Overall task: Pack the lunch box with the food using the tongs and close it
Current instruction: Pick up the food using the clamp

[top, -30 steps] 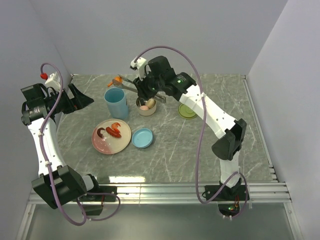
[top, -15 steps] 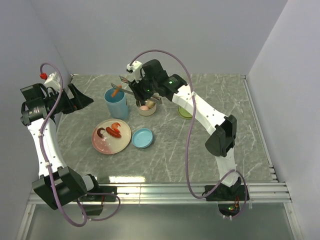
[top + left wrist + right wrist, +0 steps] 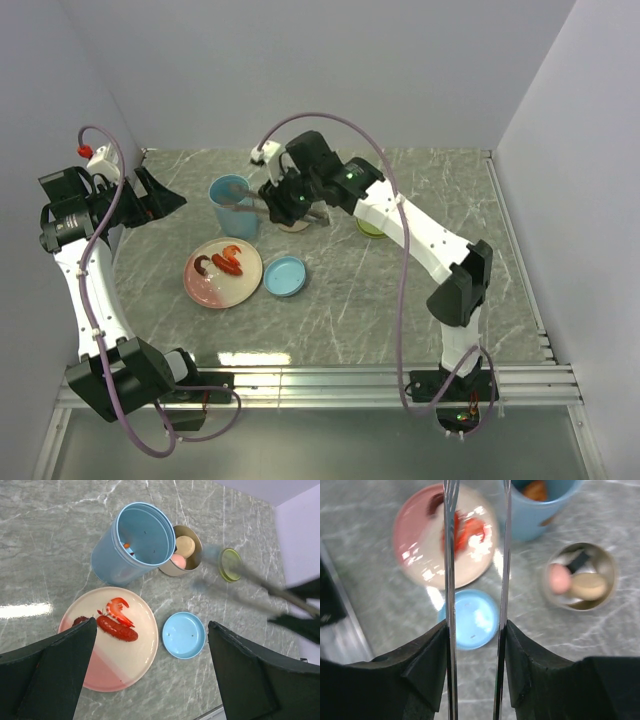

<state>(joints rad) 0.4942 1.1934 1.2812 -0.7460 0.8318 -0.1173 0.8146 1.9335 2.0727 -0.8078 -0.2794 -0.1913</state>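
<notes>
Since half a sec ago the right gripper point(image 3: 476, 627) has swung down over the blue cup point(image 3: 232, 207), and the orange piece point(image 3: 537, 490) then pinched in the tongs point(image 3: 451, 555) now lies inside the cup; both wrist cams show it, top view doesn't. R fingers point(image 3: 427, 665) press on both tong arms, part-squeezed, tips apart w/ nothing btwn; R wrist cam also shows the bowl point(image 3: 580, 575), mostly covered by the wrist from above, w/ egg point(image 3: 590, 586), pink bit point(image 3: 559, 578), black piece point(image 3: 579, 560). Left gripper point(image 3: 151, 625) spread wide, empty, at left of table point(image 3: 420, 290); shrimp point(image 3: 117, 607) + red piece point(image 3: 117, 629) on plate point(image 3: 112, 665).
</notes>
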